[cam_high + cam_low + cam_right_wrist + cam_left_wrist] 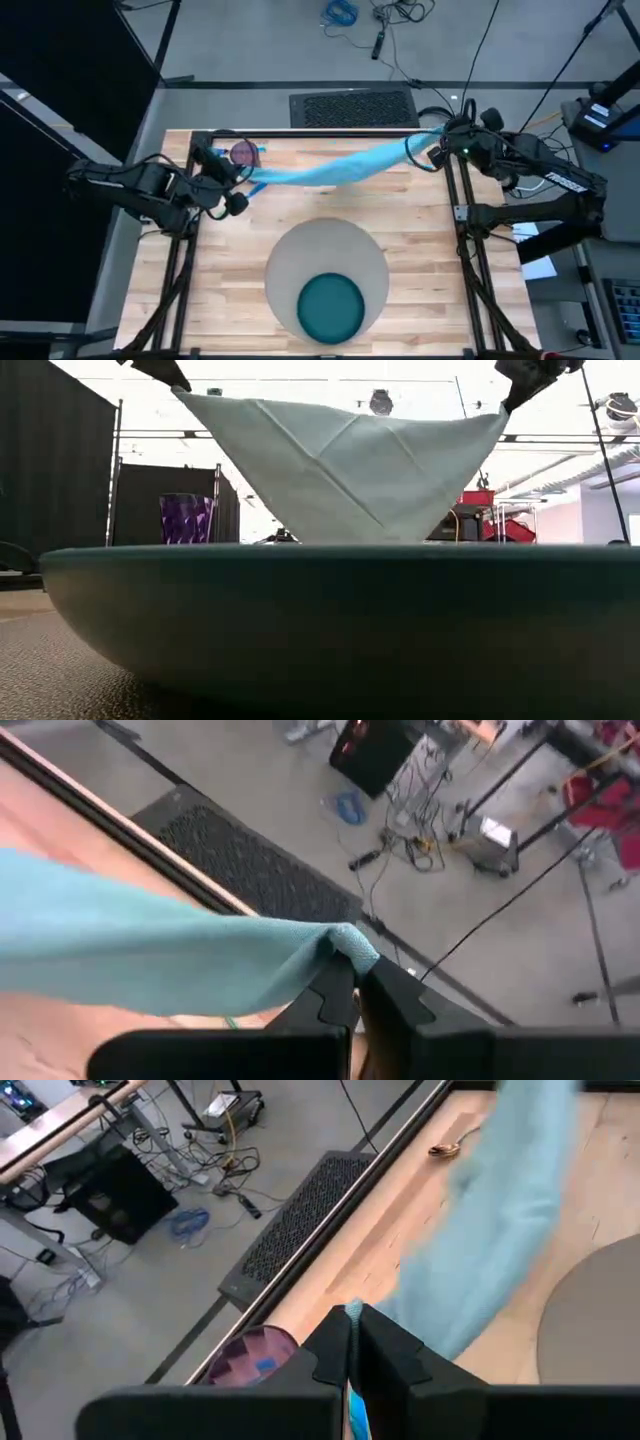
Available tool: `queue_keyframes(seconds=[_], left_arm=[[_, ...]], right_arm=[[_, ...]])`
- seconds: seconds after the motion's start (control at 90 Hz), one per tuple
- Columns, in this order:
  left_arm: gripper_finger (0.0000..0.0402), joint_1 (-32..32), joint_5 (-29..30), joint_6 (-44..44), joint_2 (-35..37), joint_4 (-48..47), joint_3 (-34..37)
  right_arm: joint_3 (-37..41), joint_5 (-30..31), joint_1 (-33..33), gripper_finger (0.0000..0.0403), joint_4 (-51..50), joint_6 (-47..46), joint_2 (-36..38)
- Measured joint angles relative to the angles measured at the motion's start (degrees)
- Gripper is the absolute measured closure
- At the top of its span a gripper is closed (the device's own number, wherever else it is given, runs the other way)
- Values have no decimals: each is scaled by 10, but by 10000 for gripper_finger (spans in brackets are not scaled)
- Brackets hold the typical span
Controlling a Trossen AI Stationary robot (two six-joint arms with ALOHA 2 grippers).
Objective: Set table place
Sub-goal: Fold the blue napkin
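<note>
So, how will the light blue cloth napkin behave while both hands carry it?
The light blue cloth napkin is probably floppy: held between the left hand and the right hand, it sags in the middle in the low view. It looks light. Its hanging middle may drag on the table.

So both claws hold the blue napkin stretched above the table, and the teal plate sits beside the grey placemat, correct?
Not quite. The high view shows the teal plate on the grey placemat, not beside it. Left claw and right claw do hold the blue napkin stretched above the table.
</note>
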State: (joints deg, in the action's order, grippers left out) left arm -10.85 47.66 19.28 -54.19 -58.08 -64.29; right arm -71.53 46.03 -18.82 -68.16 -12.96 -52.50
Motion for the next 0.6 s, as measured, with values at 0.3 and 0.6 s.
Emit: queue_keyframes(seconds=[0.3,0.6], left_arm=[[401,0,-11,15,-2,-1,17],[401,0,-33,42,-2,-23,26]], right_arm=[[41,-433,28,403,35,-20,-9],[213,-594,170,403,41,-180,-19]])
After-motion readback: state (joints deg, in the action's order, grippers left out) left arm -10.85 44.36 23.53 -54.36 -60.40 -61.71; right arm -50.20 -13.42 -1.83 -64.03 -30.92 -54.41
